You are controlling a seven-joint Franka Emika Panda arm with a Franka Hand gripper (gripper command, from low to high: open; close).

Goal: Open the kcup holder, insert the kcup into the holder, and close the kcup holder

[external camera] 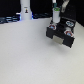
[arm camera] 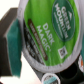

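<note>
- We have the gripper (external camera: 61,31) clamped on the kcup (arm camera: 47,32), directly above the kcup holder (external camera: 61,40).
- We judge insertion is in hand.
- Next we should lower the pod squarely into the holder, then release.

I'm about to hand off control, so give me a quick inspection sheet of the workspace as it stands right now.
Surface: pale tabletop, bare over most of the exterior view.
Job's things: kcup holder, a black box on the exterior view's right; its drawer is in view and open. kcup fills the wrist view, its green lid printed "Dark Magic".
Clutter: white upright cylinder with a blue glow at the far edge.
Grippers: gripper low over the holder, shut on the kcup; teal finger pad pressed against the cup's side.
Cables: nothing seen.
Surroundings: dark background behind the table; no detail readable.
</note>
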